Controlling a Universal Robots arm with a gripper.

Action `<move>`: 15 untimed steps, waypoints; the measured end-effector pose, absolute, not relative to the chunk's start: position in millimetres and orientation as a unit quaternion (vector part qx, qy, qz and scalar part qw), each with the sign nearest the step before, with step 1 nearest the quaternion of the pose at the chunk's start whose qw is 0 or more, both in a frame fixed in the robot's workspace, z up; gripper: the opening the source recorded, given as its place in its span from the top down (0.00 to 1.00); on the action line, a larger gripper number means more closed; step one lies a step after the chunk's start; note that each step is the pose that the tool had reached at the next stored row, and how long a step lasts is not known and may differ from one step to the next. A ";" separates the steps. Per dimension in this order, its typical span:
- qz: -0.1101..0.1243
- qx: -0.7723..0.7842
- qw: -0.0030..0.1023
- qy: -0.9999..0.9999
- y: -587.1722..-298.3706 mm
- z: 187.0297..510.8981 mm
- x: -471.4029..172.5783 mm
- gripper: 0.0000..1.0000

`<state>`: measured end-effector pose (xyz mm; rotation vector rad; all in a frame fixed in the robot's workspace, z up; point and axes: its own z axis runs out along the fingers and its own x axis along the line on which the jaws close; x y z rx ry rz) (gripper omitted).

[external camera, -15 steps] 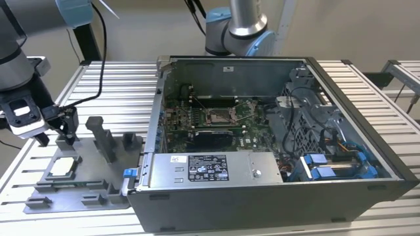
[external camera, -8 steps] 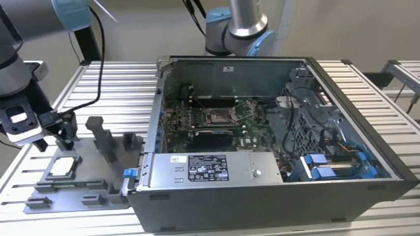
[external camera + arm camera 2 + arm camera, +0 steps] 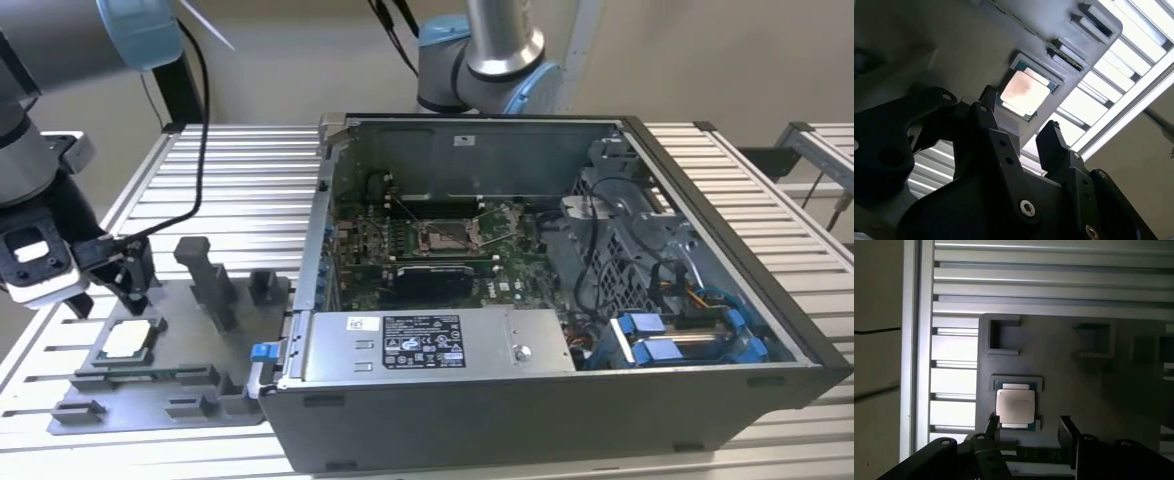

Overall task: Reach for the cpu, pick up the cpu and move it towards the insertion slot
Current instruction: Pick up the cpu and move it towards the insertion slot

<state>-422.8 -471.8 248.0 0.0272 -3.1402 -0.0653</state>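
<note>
The cpu (image 3: 130, 338) is a small pale silver square lying flat in a recess of the grey fixture plate (image 3: 160, 405) at the exterior view's left. My gripper (image 3: 114, 290) hangs just above and behind it, open, with nothing between its black fingers. Both wrist views show the cpu (image 3: 1024, 95) (image 3: 1015, 407) a short way beyond the fingertips (image 3: 990, 107) (image 3: 1066, 424), not touched. The insertion slot (image 3: 447, 237) is the silver-framed socket on the green motherboard inside the open computer case, far to the right of the gripper.
Upright grey blocks (image 3: 211, 280) stand on the fixture plate between the gripper and the case wall (image 3: 320, 230). A black rectangular frame (image 3: 434, 272) sits below the socket. A second arm (image 3: 481, 50) stands behind the case. The slatted metal table (image 3: 240, 170) carries everything.
</note>
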 end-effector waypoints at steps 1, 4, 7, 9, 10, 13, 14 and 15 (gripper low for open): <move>-0.021 0.009 0.000 -1.000 -472.7 248.0 -422.8 1.00; -0.021 0.008 0.000 -1.000 -474.7 247.9 -422.9 1.00; -0.021 0.008 0.000 -1.000 -475.0 247.9 -422.8 1.00; -0.021 0.008 0.000 -1.000 -475.1 247.7 -422.9 1.00; -0.021 0.008 0.000 -1.000 -475.1 247.5 -422.9 1.00; -0.021 0.008 0.000 -1.000 -475.1 246.6 -422.8 1.00; -0.021 0.008 0.000 -1.000 -475.1 246.3 -422.9 1.00; -0.021 0.008 0.000 -1.000 -475.1 246.0 -422.8 1.00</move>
